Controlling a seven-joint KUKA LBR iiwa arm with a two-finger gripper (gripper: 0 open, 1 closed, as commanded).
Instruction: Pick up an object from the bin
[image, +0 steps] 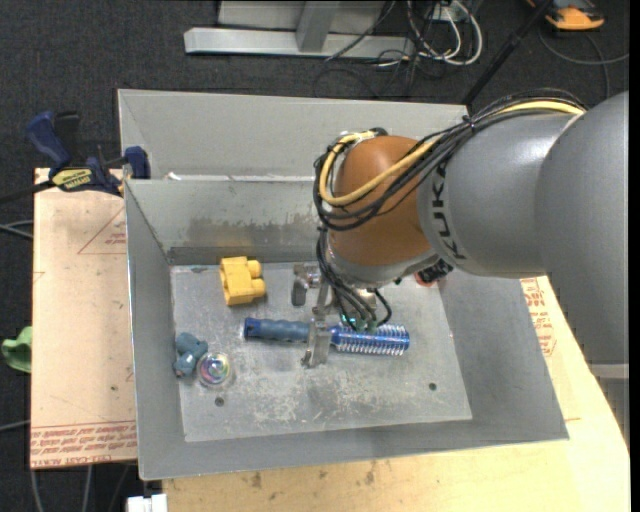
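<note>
Two jaws apart at the blue brush (275, 330), its neck hidden behind the nearer one.

Yellow block (242, 279) taken as my marker; it lies flat, with a notch at its upper right. Down and left of it I see a small grey-blue lump (187, 352), and a shiny pearly ball (213, 371) just beside that lump, on its lower right. Well to the block's right is a small red thing (428, 279), partly hidden, kind unclear. Far above the block, a grey metal base (290, 38) and loose cables (440, 35) lie on dark carpet (60, 60). Far left of the block, a green scrap (15, 350).
</note>
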